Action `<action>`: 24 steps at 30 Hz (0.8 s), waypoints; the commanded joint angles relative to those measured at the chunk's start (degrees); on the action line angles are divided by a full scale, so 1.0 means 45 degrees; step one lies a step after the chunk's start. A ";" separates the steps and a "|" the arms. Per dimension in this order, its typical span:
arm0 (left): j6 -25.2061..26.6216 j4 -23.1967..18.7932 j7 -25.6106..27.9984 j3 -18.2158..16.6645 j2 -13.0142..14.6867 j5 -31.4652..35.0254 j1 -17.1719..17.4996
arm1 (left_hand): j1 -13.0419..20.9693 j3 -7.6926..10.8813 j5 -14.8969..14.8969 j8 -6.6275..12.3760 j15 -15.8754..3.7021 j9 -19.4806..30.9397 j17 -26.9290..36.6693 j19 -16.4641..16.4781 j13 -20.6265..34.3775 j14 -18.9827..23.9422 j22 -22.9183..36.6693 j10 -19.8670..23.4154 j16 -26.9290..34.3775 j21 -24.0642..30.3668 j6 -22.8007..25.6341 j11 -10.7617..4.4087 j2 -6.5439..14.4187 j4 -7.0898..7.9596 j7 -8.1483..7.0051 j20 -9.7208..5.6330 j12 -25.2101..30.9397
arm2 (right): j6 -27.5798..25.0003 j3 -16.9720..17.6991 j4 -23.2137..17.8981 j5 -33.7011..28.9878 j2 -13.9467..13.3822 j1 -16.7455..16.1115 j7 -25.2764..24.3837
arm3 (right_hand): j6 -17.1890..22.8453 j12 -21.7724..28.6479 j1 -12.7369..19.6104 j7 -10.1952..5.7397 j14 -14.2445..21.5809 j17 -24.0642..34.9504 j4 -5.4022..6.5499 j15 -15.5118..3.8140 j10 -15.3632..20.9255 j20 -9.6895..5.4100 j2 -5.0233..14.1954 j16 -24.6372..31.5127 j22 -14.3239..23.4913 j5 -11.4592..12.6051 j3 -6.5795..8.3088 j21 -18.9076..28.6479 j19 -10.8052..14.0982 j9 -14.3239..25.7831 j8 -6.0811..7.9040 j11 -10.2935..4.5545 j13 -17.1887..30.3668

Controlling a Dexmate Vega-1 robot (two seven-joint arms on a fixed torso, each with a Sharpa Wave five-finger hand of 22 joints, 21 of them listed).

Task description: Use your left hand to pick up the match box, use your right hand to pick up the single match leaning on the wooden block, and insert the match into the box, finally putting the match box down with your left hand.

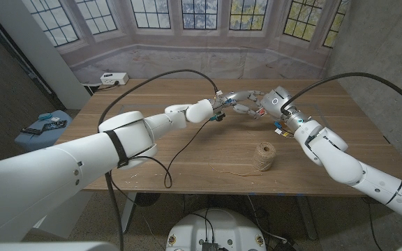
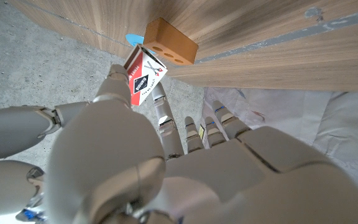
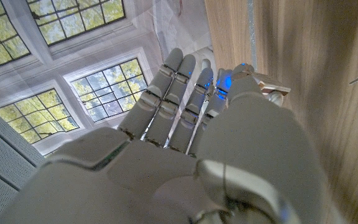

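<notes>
In the head view, the left hand (image 1: 230, 103) and the right hand (image 1: 271, 103) are seen raised above the far half of the table (image 1: 187, 150), fingertips nearly meeting near the middle of the far edge. What lies between them is too small to be made out there.

The left wrist view supplies the detail: one match box (image 2: 145, 76) is pinched at the fingertips of the left hand (image 2: 166, 168), thumb on one side and fingers on the other. The box is red and white with a black label and small print, tilted, one end pointed toward a wooden block (image 2: 170, 42). One such block is seen, orange-brown, with round holes in its side, lying on the table near an edge. Whether the box touches the block cannot be told.

In the right wrist view, the right hand (image 3: 185, 143) is shown from behind, fingers held together and extended, blue lights glowing at the tips. A small pale object is seen at the thumb tip, but it cannot be identified as the match, so whether this hand holds anything cannot be told.

The head view alone takes in one ball of twine (image 1: 264, 156), standing toward the near right part of the table, and one white box (image 1: 114, 79) beyond the far left corner.
</notes>
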 commanded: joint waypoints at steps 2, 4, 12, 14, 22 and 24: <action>0.0159 0.0031 -0.0071 -0.0006 -0.0064 -0.0055 0.0009 | 0.0345 -0.0007 -0.0028 0.0041 0.0001 0.0056 0.0025 -0.0063 0.0076 0.0136 0.0052 0.0013 -0.0044 -0.0005 -0.0054 0.0011 0.0368 -0.0013 -0.0025 0.0017 -0.0020 | -0.0146 0.0043 -0.0041 -0.0059 0.0111 -0.0097 0.0267 | -0.0177 -0.0014 0.0039 0.0056 -0.0106 0.0044 -0.0006 -0.1295 -0.0082 -0.0141 -0.0196 -0.0050 0.0027 0.0038 -0.0111 -0.0061 -0.0092 0.0036 -0.0097 0.0034 0.0063; 0.0179 0.0036 -0.0061 0.0009 -0.0072 -0.0053 0.0008 | 0.0348 -0.0008 -0.0028 0.0037 -0.0002 0.0055 0.0025 -0.0056 0.0076 0.0138 0.0053 0.0008 -0.0043 -0.0001 -0.0061 0.0014 0.0368 -0.0014 -0.0032 0.0023 -0.0021 | -0.0135 0.0034 -0.0031 -0.0066 0.0118 -0.0095 0.0277 | -0.0252 -0.0019 0.0022 0.0108 -0.0130 0.0042 0.0001 -0.1275 -0.0119 -0.0118 -0.0209 -0.0063 0.0026 0.0042 -0.0122 -0.0071 -0.0104 0.0033 -0.0132 0.0056 0.0063; 0.0275 0.0054 -0.0101 0.0024 -0.0084 -0.0111 -0.0006 | 0.0355 -0.0010 -0.0030 0.0030 -0.0014 0.0054 0.0025 -0.0069 0.0076 0.0143 0.0052 0.0000 -0.0042 -0.0005 -0.0076 -0.0001 0.0371 -0.0014 -0.0025 0.0020 -0.0023 | -0.0240 0.0025 0.0009 -0.0186 0.0253 -0.0068 0.0517 | -0.0465 -0.0053 -0.0060 0.0194 -0.0253 0.0053 0.0032 -0.1208 -0.0326 -0.0027 -0.0274 -0.0104 0.0022 0.0048 -0.0181 -0.0135 -0.0219 0.0021 -0.0238 0.0155 0.0065; 0.0289 0.0054 -0.0069 0.0040 -0.0080 -0.0099 -0.0013 | 0.0355 -0.0011 -0.0030 0.0028 -0.0008 0.0054 0.0025 -0.0071 0.0076 0.0149 0.0052 0.0010 -0.0040 -0.0006 -0.0078 0.0026 0.0372 -0.0013 -0.0038 0.0024 -0.0019 | -0.0238 0.0019 0.0022 -0.0212 0.0264 -0.0046 0.0515 | -0.0489 -0.0045 -0.0066 0.0177 -0.0274 0.0062 0.0034 -0.1211 -0.0330 -0.0019 -0.0282 -0.0104 0.0021 0.0049 -0.0190 -0.0141 -0.0226 0.0018 -0.0251 0.0190 0.0066; 0.0215 0.0028 -0.0126 0.0077 0.0009 -0.0064 -0.0053 | 0.0352 -0.0018 -0.0032 0.0030 0.0006 0.0053 0.0025 -0.0081 0.0077 0.0130 0.0052 0.0000 -0.0048 -0.0008 -0.0069 0.0022 0.0372 -0.0009 -0.0037 0.0015 -0.0021 | -0.0302 0.0093 -0.0011 -0.0142 0.0347 0.0016 0.0613 | -0.0495 -0.0039 -0.0103 0.0183 -0.0314 0.0099 0.0058 -0.1200 -0.0387 0.0005 -0.0269 -0.0087 0.0020 0.0057 -0.0210 -0.0161 -0.0247 0.0011 -0.0263 0.0181 0.0067; 0.0170 0.0015 -0.0157 0.0065 0.0052 -0.0057 -0.0064 | 0.0351 -0.0019 -0.0032 0.0029 0.0016 0.0053 0.0025 -0.0088 0.0077 0.0122 0.0052 0.0006 -0.0051 -0.0010 -0.0069 0.0014 0.0372 -0.0008 -0.0031 0.0016 -0.0018 | -0.0283 0.0104 -0.0015 -0.0135 0.0336 0.0043 0.0612 | -0.0496 -0.0034 -0.0101 0.0165 -0.0323 0.0104 0.0059 -0.1208 -0.0387 0.0007 -0.0261 -0.0086 0.0020 0.0060 -0.0208 -0.0165 -0.0250 0.0010 -0.0265 0.0194 0.0067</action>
